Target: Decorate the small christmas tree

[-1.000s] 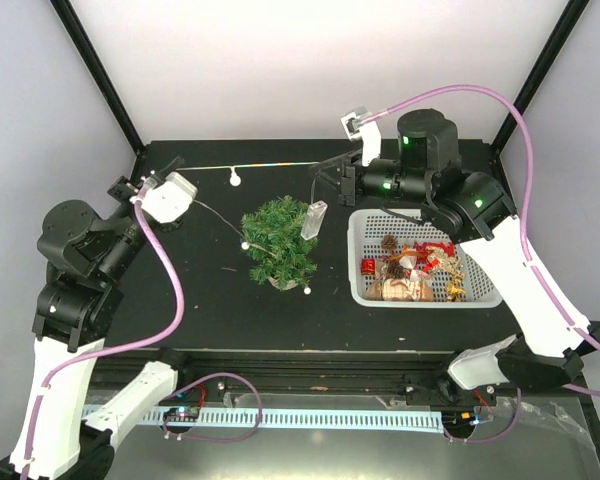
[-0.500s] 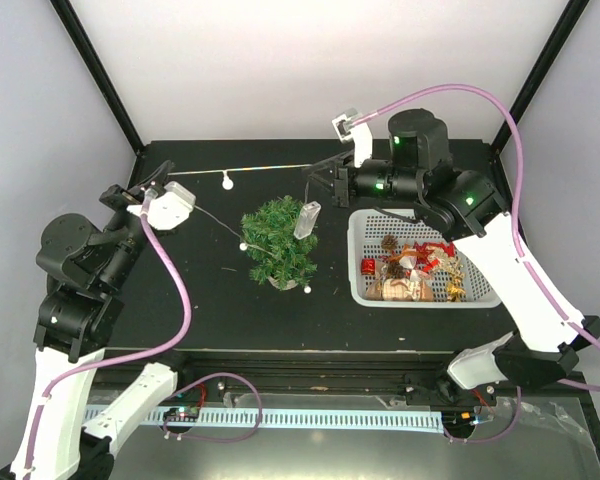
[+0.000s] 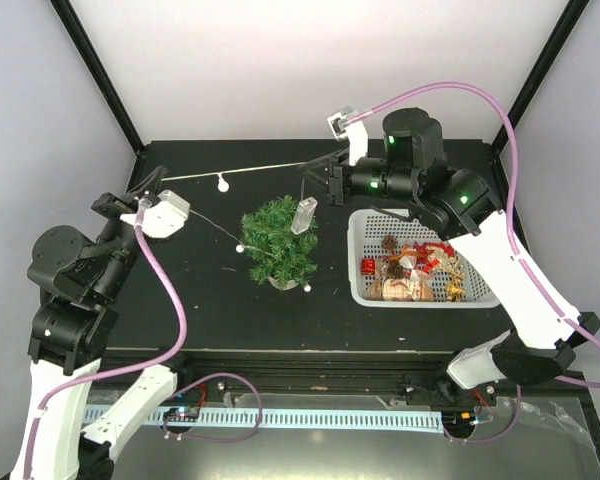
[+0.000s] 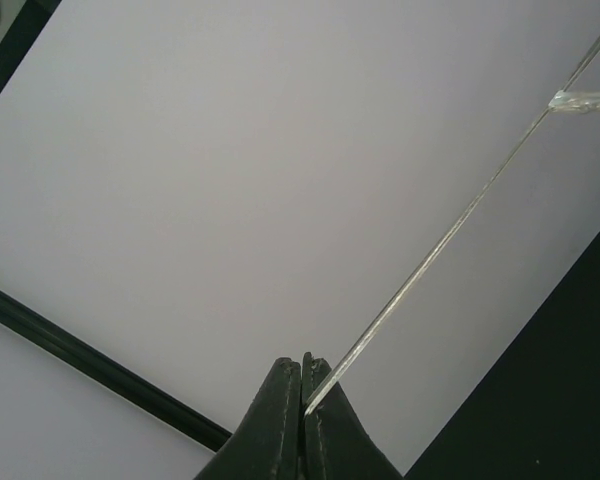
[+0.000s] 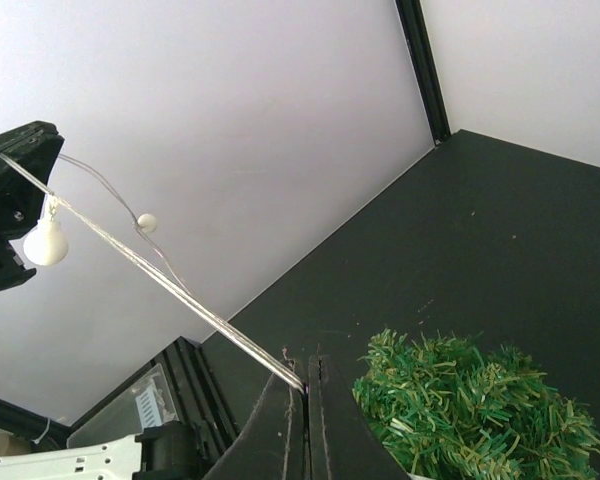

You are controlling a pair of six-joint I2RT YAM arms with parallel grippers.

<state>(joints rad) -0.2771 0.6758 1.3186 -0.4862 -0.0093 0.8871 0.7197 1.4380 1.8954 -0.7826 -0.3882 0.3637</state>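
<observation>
Small christmas tree [image 3: 279, 245] stands near the middle of the black surface [image 3: 200, 300], between the two arms and just left of a white basket. At the far left, the left end effector [image 3: 155, 180] is raised above the surface's left edge, its dark fingers pressed together on the end of a thin light string [image 3: 260, 168]. The string runs taut and almost level, behind and above the tree, to the right end effector. One white round bulb [image 3: 221, 182] hangs from it partway along. A slacker strand drops from the left end effector to a second bulb [image 3: 239, 248] touching the tree's left side. A third bulb [image 3: 306, 288] lies on the surface just beside the tree's base.

The tree is upright, its long axis vertical and its tip pointing up toward the overhead camera. It is bushy, with stiff green needle-like bristles, and sits on a small whitish round base [image 3: 283, 284]. A small clear box [image 3: 303, 215] hangs tilted over its upper right branches.

Right of the tree's top, the right end effector [image 3: 308, 178] hovers with its fingers closed tight on the other end of the string. Further right, the basket [image 3: 356, 240] is rectangular, made of white plastic lattice, and holds a heap of red and gold ornaments [image 3: 420, 268] and a brown pine cone [image 3: 388, 242].
</observation>
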